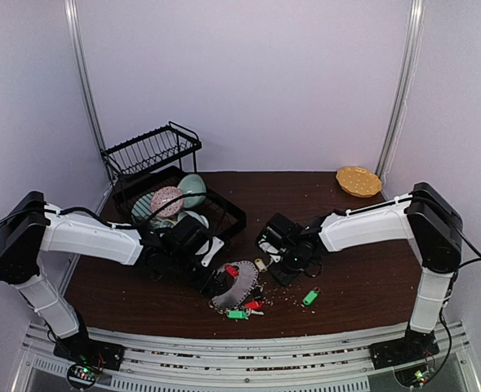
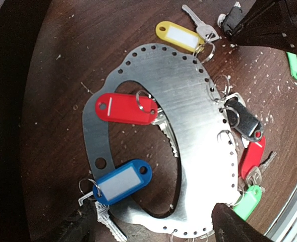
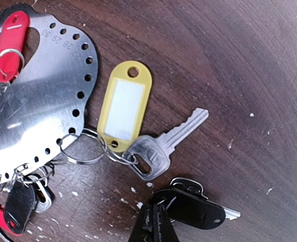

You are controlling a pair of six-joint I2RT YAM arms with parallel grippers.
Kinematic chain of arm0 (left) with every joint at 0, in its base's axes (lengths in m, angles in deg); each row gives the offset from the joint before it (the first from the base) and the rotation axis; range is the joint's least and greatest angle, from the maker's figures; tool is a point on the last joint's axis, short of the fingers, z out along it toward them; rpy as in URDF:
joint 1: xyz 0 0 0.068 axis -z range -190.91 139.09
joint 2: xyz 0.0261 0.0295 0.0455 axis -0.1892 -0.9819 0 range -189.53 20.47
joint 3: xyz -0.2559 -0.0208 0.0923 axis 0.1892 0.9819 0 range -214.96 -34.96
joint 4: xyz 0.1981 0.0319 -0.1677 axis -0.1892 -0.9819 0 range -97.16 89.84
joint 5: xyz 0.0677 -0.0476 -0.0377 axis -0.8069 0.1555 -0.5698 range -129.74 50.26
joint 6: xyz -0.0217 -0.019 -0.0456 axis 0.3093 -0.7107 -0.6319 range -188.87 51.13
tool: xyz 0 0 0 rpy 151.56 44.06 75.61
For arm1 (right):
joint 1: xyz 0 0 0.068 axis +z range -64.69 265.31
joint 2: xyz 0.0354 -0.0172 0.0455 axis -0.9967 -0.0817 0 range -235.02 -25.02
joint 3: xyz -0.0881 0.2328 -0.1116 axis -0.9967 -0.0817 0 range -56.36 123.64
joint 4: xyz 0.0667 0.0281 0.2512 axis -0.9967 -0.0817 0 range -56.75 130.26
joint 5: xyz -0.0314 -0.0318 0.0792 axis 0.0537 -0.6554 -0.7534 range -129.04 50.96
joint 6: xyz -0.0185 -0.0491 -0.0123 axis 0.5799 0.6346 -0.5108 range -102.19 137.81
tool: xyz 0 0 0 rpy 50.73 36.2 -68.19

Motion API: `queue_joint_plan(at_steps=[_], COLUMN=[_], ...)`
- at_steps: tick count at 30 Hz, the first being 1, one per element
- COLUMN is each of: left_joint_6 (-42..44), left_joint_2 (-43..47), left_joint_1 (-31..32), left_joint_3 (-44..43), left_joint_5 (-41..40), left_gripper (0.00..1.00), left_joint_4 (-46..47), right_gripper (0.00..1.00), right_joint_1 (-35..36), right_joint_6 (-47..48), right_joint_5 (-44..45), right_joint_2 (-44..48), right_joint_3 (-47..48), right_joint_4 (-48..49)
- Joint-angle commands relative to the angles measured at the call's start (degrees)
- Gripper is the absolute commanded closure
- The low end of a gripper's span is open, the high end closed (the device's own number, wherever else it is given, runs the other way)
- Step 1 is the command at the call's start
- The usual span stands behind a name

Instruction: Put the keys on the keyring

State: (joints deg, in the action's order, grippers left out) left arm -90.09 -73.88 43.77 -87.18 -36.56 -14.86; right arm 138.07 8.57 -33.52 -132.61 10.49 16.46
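Observation:
The keyring point(image 2: 188, 106) is a flat silver plate with a holed rim, lying on the dark table point(image 1: 362, 269); it also shows in the top view point(image 1: 236, 286). Red point(image 2: 127, 107), yellow point(image 2: 181, 36), black point(image 2: 244, 120) and green point(image 2: 248, 201) tagged keys hang on it. My left gripper point(image 2: 153, 233) is open, its fingers either side of the keyring's near end. My right gripper point(image 3: 153, 222) is shut on the small ring of a loose black-tagged key point(image 3: 198, 207), right of the yellow tag point(image 3: 124, 107) and its key point(image 3: 163, 148).
A loose green-tagged key point(image 1: 309, 297) lies right of the keyring. A black dish rack point(image 1: 171, 192) with bowls stands at the back left. A yellow-orange plate point(image 1: 358, 180) sits at the back right. The table's front edge is just below the keyring.

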Motion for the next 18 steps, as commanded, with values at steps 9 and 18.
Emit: queue_joint_plan(at_steps=[9,18], left_joint_6=[2.49,14.27], left_joint_2=[4.69,14.77], left_joint_1=[-0.44,4.35], left_joint_3=[1.0,3.62], left_joint_5=[2.01,8.52], left_gripper=[0.19,0.34], left_joint_4=[6.01,20.7], right_gripper=[1.0,1.0], right_joint_1=[-1.72,-3.77], right_joint_6=[-0.86,6.82], right_joint_5=[-7.98,-28.45], right_joint_2=[15.0,28.18], right_joint_3=[-2.56,-6.28], right_joint_4=[-0.56,3.05])
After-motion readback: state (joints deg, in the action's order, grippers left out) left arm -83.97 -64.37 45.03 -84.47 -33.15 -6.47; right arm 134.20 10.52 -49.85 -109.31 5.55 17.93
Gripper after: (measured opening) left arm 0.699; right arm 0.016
